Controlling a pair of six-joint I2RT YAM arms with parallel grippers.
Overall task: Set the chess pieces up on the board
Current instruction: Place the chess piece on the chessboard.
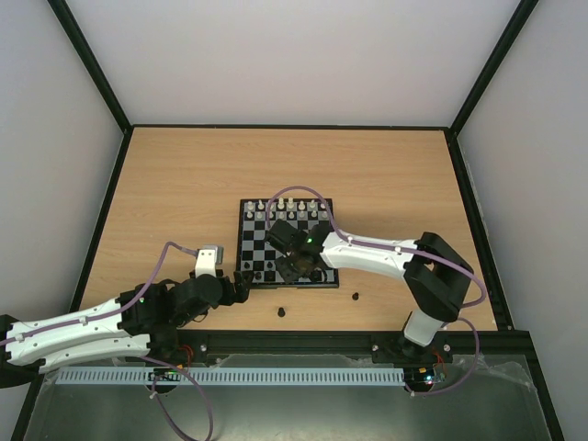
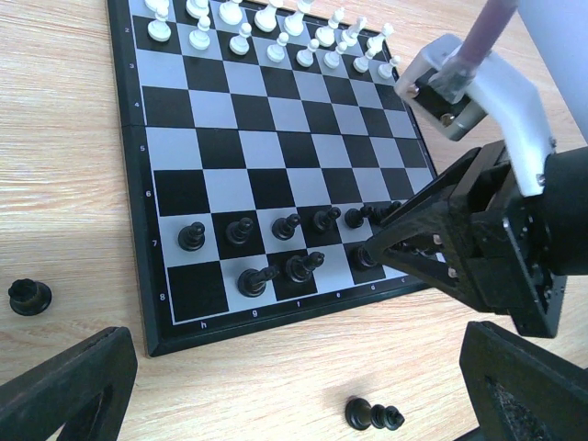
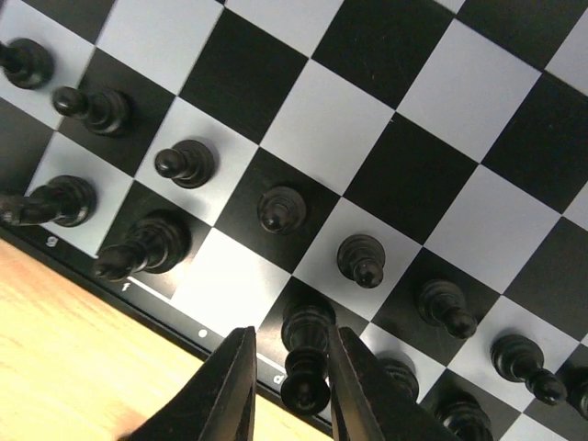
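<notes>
Left gripper hovers just beside the near left corner of the board, fingers spread wide and empty. One loose black piece stands on the table to the left of the board. Another loose black piece stands upright near the board's near edge.

On the board, the white pieces fill the two far rows. Black pawns line the second row from the near edge, with a few black pieces behind them.

Right gripper is low over the near back row. Its jaws are slightly apart on either side of a tall black piece, not clamped on it. A sliver of board shows beside one finger, while the other looks to be touching the piece.

Likely risk: if the arm lifts or swings off-line, the touching finger could drag the piece over and topple it into the closely packed pawns. The left gripper could also nudge the board frame.

The tall piece stands upright on its square, with its long axis vertical and its head pointing up between the fingers.
</notes>
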